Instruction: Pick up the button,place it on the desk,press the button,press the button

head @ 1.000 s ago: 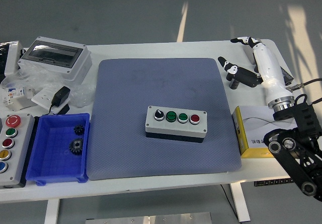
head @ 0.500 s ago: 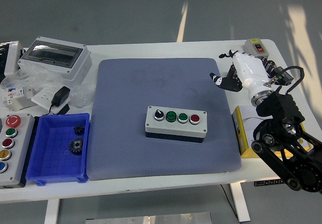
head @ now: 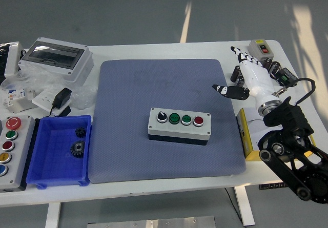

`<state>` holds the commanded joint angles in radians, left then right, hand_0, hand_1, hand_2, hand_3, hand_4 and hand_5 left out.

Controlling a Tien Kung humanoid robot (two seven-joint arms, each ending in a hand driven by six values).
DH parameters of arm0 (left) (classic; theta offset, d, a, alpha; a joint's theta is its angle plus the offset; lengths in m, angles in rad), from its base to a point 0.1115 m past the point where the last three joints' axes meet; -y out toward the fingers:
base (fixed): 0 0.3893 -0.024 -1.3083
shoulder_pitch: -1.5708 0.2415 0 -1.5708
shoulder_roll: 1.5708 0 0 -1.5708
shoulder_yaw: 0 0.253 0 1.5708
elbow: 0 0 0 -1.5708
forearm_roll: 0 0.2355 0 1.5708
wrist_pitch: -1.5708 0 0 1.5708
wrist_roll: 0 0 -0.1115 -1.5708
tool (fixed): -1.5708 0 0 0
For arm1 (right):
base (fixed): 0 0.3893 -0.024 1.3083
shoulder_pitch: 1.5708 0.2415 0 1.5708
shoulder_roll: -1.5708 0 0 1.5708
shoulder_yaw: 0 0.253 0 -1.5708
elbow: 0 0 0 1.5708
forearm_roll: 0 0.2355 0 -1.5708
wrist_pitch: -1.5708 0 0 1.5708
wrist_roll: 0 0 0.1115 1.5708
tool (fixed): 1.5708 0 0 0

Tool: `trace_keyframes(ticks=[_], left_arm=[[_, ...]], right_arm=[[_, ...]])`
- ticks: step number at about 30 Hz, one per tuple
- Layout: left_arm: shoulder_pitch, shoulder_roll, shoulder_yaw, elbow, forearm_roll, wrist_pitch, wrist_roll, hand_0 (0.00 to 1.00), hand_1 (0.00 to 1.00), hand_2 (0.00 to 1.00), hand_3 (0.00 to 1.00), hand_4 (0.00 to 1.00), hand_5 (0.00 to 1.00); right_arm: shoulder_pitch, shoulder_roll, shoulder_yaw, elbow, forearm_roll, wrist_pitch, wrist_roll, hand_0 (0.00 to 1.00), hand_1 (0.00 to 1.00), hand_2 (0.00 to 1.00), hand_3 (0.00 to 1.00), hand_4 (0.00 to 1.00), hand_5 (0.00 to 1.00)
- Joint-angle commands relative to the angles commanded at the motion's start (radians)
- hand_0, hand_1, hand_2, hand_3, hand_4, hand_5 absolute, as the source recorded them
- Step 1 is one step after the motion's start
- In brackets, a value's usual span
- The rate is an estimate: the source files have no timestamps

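A grey button box point(head: 179, 125) with a black selector knob, two green buttons and a red button lies on the blue-grey mat point(head: 164, 92) at the table's middle. My right hand point(head: 242, 74), white with black finger joints, hangs over the mat's right edge, up and to the right of the box and apart from it. Its fingers are spread and hold nothing. My left arm is out of view.
A blue bin point(head: 59, 150) with black gears stands at the left front. A second button panel point(head: 10, 151) lies at the far left edge. A clear-lidded grey enclosure point(head: 56, 59), a black adapter point(head: 62, 98), a yellow box point(head: 253, 136) and a small switch box point(head: 261, 47) are also here.
My right arm has swung in from the table's right side toward the mat's right edge. The hand has turned and its fingers have spread. The button box has not moved.
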<state>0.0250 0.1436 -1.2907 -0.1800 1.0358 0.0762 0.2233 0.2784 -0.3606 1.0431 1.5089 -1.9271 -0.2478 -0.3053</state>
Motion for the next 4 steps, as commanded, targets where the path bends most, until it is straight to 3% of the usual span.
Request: trace_keyframes(ticks=[4], left_arm=[[0.003,-0.013,-0.008,0.000,0.002,-0.002,0.004,0.624,0.572,0.546,0.602,0.619,0.181]], right_arm=[[-0.028,-0.010,0.057,0.008,0.138,0.027,0.112,0.998,0.998,0.998,0.998,0.849,0.229]])
